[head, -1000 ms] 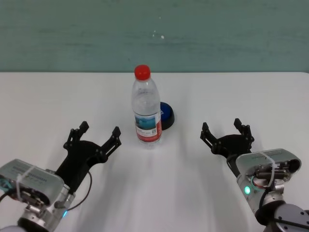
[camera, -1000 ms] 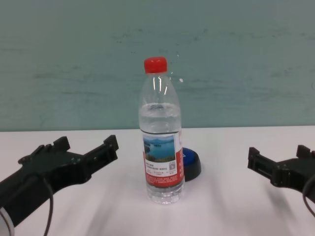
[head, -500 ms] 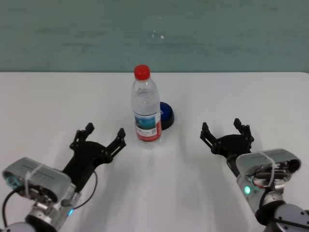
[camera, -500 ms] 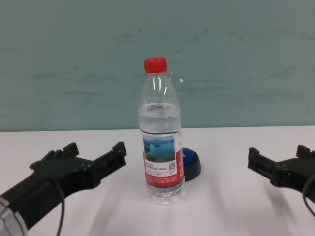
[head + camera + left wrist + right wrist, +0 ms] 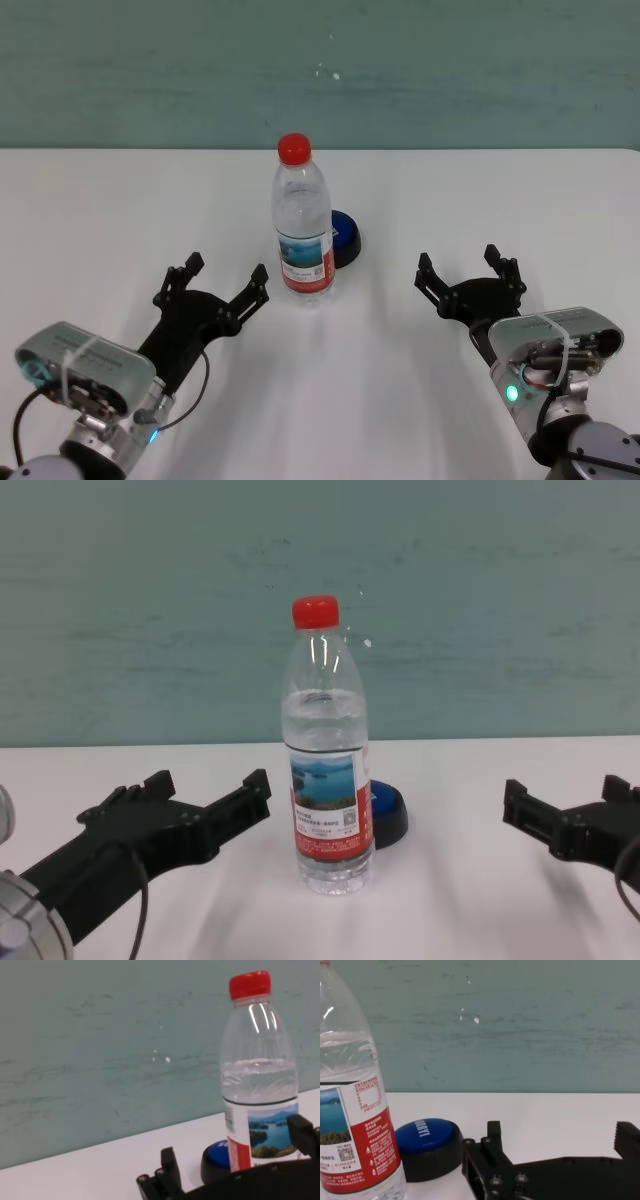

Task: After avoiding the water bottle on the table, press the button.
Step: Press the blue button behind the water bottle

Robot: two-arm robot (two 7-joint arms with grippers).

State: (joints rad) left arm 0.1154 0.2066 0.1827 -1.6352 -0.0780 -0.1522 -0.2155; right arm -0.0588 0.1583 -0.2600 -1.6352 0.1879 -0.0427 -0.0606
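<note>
The water bottle (image 5: 303, 232), clear with a red cap and a lake label, stands upright mid-table; it also shows in the chest view (image 5: 329, 760). The blue button (image 5: 346, 238) with a black rim sits just behind it to the right, partly hidden; the right wrist view shows it (image 5: 426, 1144) beside the bottle (image 5: 355, 1110). My left gripper (image 5: 226, 279) is open and empty, just left of the bottle's base, apart from it. My right gripper (image 5: 469, 271) is open and empty, well right of the button.
The white table (image 5: 120, 210) runs to a teal wall (image 5: 450, 70) behind. Bare tabletop lies between the bottle and my right gripper and in front of both arms.
My left gripper has moved to the right, closer to the bottle's base. The right arm, the bottle and the button have not moved.
</note>
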